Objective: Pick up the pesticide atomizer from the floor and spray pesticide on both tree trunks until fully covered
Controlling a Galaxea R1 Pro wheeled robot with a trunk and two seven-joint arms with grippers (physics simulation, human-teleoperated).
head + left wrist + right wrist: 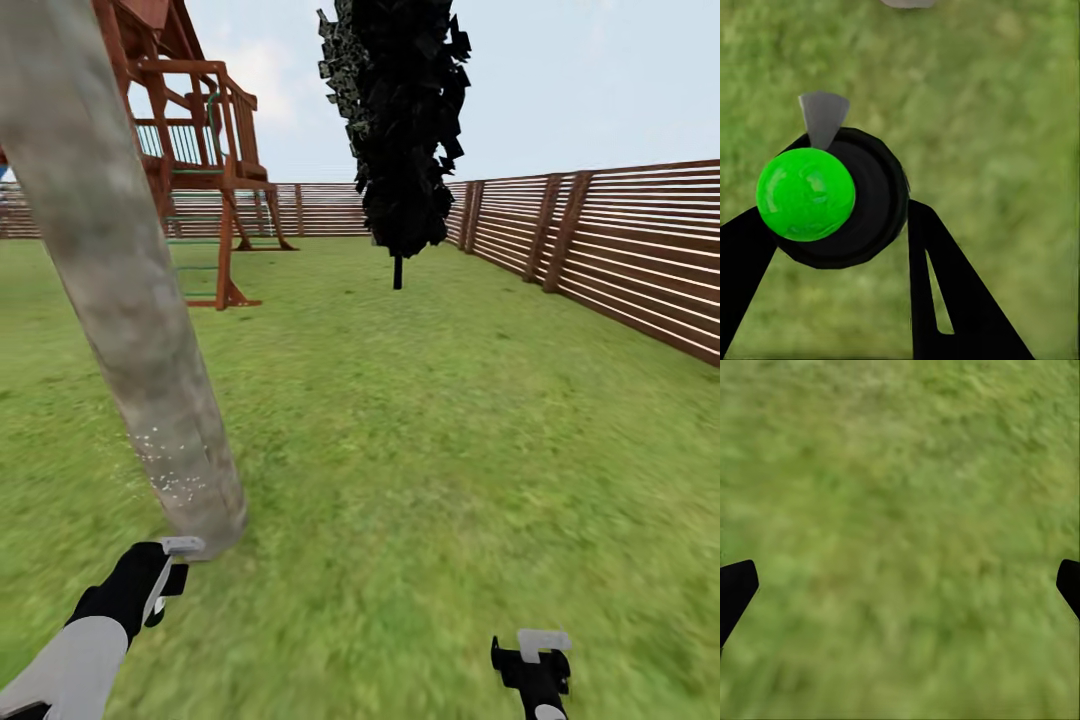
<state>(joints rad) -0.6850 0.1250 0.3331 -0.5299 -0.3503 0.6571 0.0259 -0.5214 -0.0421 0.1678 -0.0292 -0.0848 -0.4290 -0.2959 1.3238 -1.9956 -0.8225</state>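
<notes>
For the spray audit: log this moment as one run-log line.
left gripper: shut on pesticide atomizer, near tree trunk base | pesticide: white specks low on trunk | right gripper: open, over lawn

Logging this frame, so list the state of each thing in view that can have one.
Left gripper: shut on atomizer.
Atomizer: held, by the trunk base.
Right gripper: open, empty, over grass.
Trunk: leaning in view, white specks of pesticide low down only.
</notes>
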